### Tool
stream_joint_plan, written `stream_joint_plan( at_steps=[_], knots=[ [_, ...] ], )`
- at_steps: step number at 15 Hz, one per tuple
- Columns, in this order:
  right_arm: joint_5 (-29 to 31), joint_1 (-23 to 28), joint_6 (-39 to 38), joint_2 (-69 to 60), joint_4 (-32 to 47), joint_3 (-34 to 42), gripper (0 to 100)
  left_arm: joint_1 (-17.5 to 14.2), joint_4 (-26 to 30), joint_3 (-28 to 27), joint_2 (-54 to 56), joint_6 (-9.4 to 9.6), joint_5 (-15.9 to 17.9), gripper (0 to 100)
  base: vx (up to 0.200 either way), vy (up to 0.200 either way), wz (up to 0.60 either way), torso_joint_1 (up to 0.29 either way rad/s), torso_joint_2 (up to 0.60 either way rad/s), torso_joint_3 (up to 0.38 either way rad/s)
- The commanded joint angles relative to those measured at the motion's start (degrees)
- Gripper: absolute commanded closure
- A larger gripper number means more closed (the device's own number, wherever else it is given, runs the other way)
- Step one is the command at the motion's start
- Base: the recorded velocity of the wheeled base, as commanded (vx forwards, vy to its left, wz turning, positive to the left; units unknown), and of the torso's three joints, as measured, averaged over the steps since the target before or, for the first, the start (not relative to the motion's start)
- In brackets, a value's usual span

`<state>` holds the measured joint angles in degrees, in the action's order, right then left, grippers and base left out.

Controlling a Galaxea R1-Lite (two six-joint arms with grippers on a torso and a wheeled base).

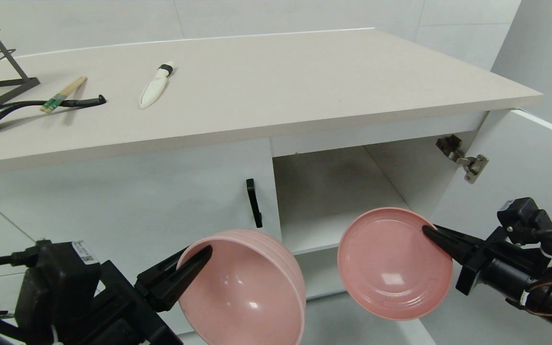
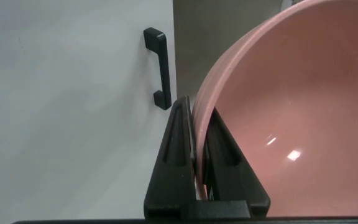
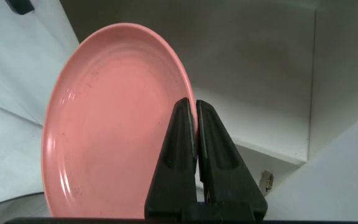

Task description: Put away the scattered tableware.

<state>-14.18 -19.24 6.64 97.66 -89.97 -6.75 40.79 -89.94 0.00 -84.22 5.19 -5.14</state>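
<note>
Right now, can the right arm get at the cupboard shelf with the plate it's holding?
Probably yes. The right gripper holds the plate right before the shelf, the open door is swung well clear, and the bowl in the left gripper hangs aside, before the closed door.

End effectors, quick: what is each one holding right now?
Left end effector: closed on the pink bowl.
Right end effector: closed on the pink plate.

**Parts cut off or covered**

The dish rack (image 1: 22,88) is cut by the left edge. The pink bowl (image 1: 242,292) runs under the bottom edge. The pink plate (image 1: 391,263) covers part of the cabinet (image 1: 324,191) floor. The open door (image 1: 520,163) leaves at the right edge.
</note>
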Motion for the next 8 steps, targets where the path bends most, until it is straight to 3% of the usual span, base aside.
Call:
stream_joint_plan(
  at_steps=[1, 6, 8],
  knots=[
    [-0.1, -0.1, -0.1, 1.5, 0.0, 0.1, 100, 0.0, -0.1, 0.0, -0.2, -0.01, 0.0, 100, 0.0, 0.0, 0.0, 0.0, 0.0, 0.0],
    [-0.1, -1.0, -0.5, 8.2, 0.0, -1.2, 100, -0.2, -0.1, 0.0, 0.8, 0.08, -0.1, 100, 0.0, 0.0, 0.0, 0.0, 0.0, 0.0],
    [-0.1, -1.7, -2.1, 9.6, 0.0, -5.3, 100, -0.3, -0.1, 0.0, 1.1, 0.52, -0.2, 100, 0.0, 0.0, 0.0, 0.0, 0.0, 0.0]
  ],
)
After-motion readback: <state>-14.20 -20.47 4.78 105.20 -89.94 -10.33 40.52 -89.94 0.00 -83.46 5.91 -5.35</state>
